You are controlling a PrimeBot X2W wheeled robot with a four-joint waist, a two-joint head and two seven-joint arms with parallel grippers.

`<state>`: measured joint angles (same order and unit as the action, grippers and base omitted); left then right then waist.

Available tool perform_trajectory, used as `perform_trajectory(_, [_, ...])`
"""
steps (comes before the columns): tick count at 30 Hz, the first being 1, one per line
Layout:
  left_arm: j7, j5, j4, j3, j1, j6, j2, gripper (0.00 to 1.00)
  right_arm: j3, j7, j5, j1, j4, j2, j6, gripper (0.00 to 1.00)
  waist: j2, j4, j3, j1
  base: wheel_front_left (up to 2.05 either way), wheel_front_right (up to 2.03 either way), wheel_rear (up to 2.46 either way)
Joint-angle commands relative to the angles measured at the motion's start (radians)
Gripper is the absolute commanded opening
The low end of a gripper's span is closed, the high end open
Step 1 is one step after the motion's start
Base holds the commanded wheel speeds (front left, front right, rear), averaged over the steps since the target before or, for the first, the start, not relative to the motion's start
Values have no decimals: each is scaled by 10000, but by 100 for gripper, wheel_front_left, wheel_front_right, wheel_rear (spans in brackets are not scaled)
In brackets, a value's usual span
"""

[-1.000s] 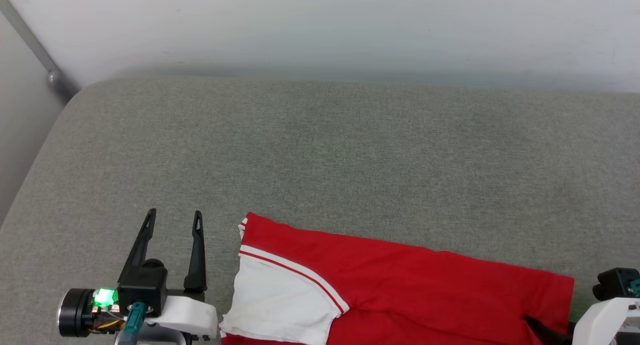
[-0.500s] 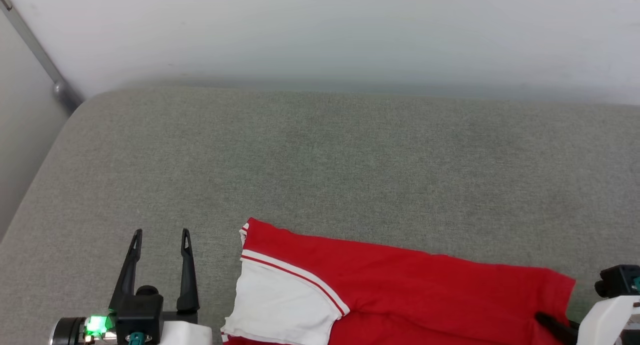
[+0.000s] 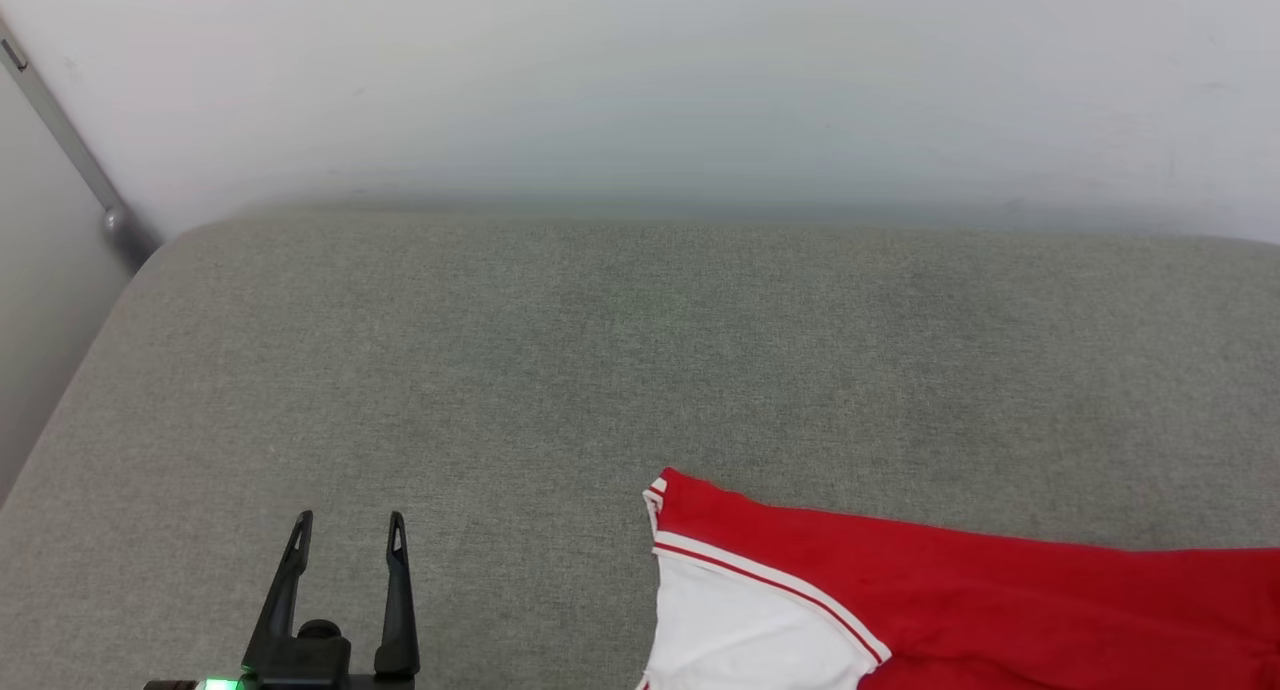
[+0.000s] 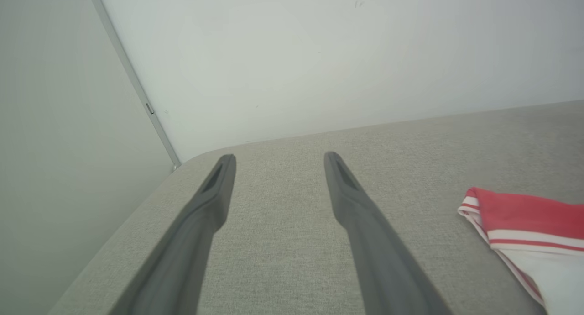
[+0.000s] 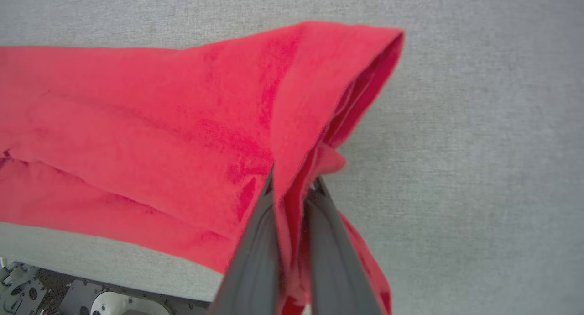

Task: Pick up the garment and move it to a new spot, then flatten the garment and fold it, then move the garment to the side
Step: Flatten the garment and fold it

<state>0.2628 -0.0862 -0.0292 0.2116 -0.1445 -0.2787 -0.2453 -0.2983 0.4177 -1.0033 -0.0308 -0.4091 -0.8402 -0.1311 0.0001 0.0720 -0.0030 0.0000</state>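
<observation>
Grey woven upholstery [image 3: 600, 370] runs back to a plain white wall [image 3: 640, 70], and a metal rail [image 3: 60, 135] slants down the left corner. The garment [image 3: 950, 600] lies on the upholstery at the lower right of the head view. It is red, and its white sleeve [image 3: 740, 630] is edged in red-white stripes. The right gripper [image 5: 295, 178] pinches a bunched red fold of it, jaws almost together, the cloth tented up around them. The left gripper [image 3: 350, 520] is spread wide over the upholstery, holding nothing, well apart from the sleeve.

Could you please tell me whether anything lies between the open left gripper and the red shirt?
Nothing visible does: bare grey woven cushion lies between the left gripper and the red T-shirt with white, stripe-trimmed sleeve.
</observation>
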Motion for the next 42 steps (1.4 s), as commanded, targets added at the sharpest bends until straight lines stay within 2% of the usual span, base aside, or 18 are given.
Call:
perform_trajectory(1, [25, 72, 24, -69, -129, 50, 20, 100, 54, 34, 72, 118, -48, -83, 7, 0, -1, 0, -27, 0, 0, 0, 0])
perform_trajectory(6, [25, 233, 60, -175, -229, 320, 198, 100, -28, 374, 353, 95, 494, -319, 7, 0, -1, -21, -128, 0, 0, 0, 0])
perform_trajectory(13, [25, 365, 82, -363, -297, 592, 353, 100, -386, 677, 657, -17, 2703, -13, 6, 0, -1, -9, -120, 0, 0, 0, 0])
perform_trajectory(14, [25, 377, 97, -452, -272, 712, 439, 100, -678, 938, 835, -257, 3761, 284, 6, 0, -1, 28, -86, 0, 0, 0, 0])
perform_trajectory(20, [25, 375, 127, -604, -107, 965, 628, 100, -1641, 1568, 1356, -1243, 4794, 1424, 6, 0, -1, 173, 66, 0, 0, 0, 0])
perform_trajectory(25, [25, 402, 181, -689, 132, 1179, 840, 100, -2787, 1763, 1725, -2388, 4419, 2407, 6, 0, -1, 383, 300, 0, 0, 0, 0])
perform_trajectory(33, [25, 486, 300, -801, 466, 1358, 1185, 100, -4588, 1335, 1976, -3937, 2746, 3895, 6, 0, -1, 785, 747, 0, 0, 0, 0])
perform_trajectory(38, [25, 530, 379, -847, 680, 1429, 1371, 100, -5640, 1076, 2144, -4642, 1465, 4610, 6, 0, -1, 1001, 997, 0, 0, 0, 0])
perform_trajectory(42, [25, 574, 410, -898, 761, 1486, 1467, 100, -6271, 797, 2411, -5011, 154, 4941, 6, 0, -1, 1106, 1098, 0, 0, 0, 0])
